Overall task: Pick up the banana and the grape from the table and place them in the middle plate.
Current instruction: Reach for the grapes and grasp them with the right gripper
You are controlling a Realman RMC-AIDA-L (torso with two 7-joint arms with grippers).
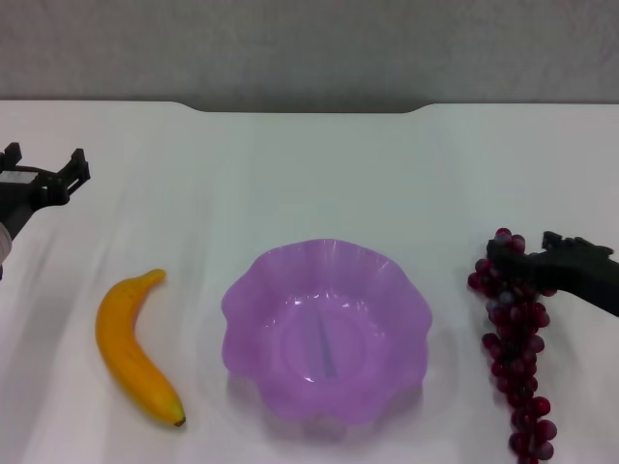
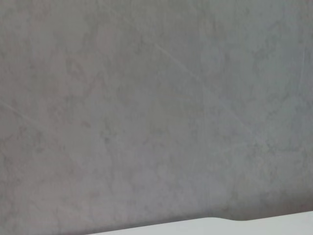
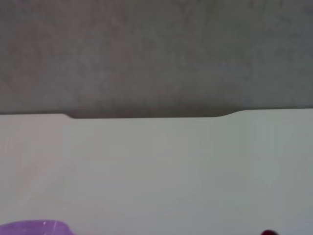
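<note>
fruit still on the table, right gripper at the grape bunch

banana (image 1: 133, 348) is seen lying flat on the white table (image 1: 319, 174), to the robot's left of the middle plate (image 1: 326, 329), with its dark tip toward the near edge and its curve bowed away from the plate. a gap is left between the banana and the plate's scalloped rim. the translucent purple plate is seen with no fruit in it. the grape (image 1: 515, 348) bunch is laid lengthwise on the table to the right of the plate, apart from it.

the right gripper (image 1: 527, 259) is placed low over the far end of the bunch, its dark fingers against the topmost grapes; they are open, not clenched on the bunch. the left gripper (image 1: 44, 174) is held well beyond the banana near the table's left edge, fingers spread and released, nothing between them.

in the right wrist view only a sliver of the plate and one grape are caught; in the left wrist view, a grey wall (image 2: 146, 107).
</note>
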